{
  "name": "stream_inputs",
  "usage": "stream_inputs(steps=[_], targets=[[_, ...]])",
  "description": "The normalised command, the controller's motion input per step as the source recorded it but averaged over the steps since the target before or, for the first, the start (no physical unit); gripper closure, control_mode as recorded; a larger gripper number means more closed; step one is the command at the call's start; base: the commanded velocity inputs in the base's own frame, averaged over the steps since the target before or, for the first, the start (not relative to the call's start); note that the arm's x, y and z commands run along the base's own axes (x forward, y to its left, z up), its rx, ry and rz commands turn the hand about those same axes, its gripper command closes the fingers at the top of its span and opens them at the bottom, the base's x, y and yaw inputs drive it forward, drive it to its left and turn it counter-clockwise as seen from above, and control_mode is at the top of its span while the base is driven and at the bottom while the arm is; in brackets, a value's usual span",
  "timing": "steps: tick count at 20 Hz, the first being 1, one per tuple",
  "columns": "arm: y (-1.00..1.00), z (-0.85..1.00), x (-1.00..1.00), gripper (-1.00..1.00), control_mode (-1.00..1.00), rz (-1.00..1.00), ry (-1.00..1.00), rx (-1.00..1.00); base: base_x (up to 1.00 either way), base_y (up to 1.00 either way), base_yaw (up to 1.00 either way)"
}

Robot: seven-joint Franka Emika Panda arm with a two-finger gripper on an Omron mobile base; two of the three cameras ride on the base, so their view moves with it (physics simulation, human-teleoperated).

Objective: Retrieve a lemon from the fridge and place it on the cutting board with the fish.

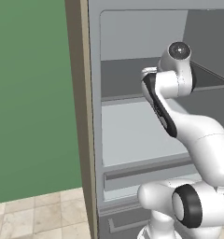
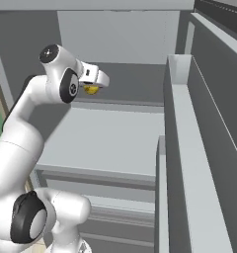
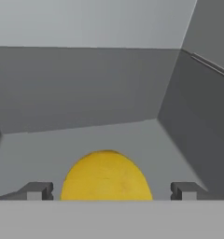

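Note:
The fridge (image 1: 96, 140) stands open, and my arm reaches onto its upper grey shelf (image 2: 125, 79). On that shelf lies the yellow lemon (image 3: 106, 175), small and oval; from the right base it shows as a yellow spot (image 2: 92, 90) just under my hand. My gripper (image 3: 111, 191) is open, one dark fingertip (image 3: 37, 190) on each side of the lemon with a gap to it. The lemon's lower part is cut off in the hand view. The cutting board and the fish are out of view.
The fridge's open door (image 2: 189, 148) with its bins stands close on the right. A lower shelf (image 2: 105, 136) and a drawer (image 1: 146, 172) lie below my arm. A beige side panel (image 1: 76, 93), green wall (image 1: 30, 93) and tiled floor (image 1: 39, 214) are left.

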Motion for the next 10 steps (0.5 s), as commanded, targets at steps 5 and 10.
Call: stream_inputs(steps=[5, 10], targets=[[0.0, -0.24, 0.0, -1.0, -1.0, 0.0, 0.0, 0.02, 0.0, 0.0, 0.0], [0.0, -0.37, 0.0, 1.0, -1.0, 0.0, 0.0, 0.04, 0.0, 0.0, 0.0]])
